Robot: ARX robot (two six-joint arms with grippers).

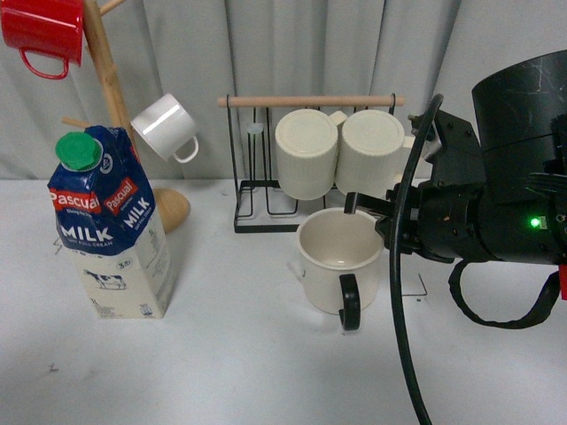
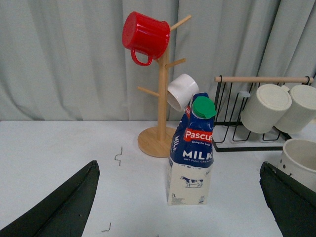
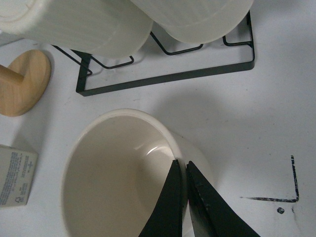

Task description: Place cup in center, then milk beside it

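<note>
The cup (image 1: 335, 257), a wide cream-white mug with a black handle toward the front, sits upright on the table right of centre. My right gripper (image 1: 365, 205) is shut on the cup's far right rim. In the right wrist view the two black fingers (image 3: 170, 197) pinch the cup's wall (image 3: 118, 173), one inside and one outside. The milk (image 1: 106, 226), a tall carton with a blue top and green cap, stands upright at the left. It also shows in the left wrist view (image 2: 191, 153). My left gripper (image 2: 180, 202) is open and empty, in front of the carton and apart from it.
A black wire rack (image 1: 266, 159) with two ribbed cream mugs (image 1: 306, 150) stands behind the cup. A wooden mug tree (image 1: 111, 97) holds a red mug (image 1: 40, 31) and a small white mug (image 1: 164, 127) behind the milk. A black corner mark (image 3: 291, 190) is on the table by the cup.
</note>
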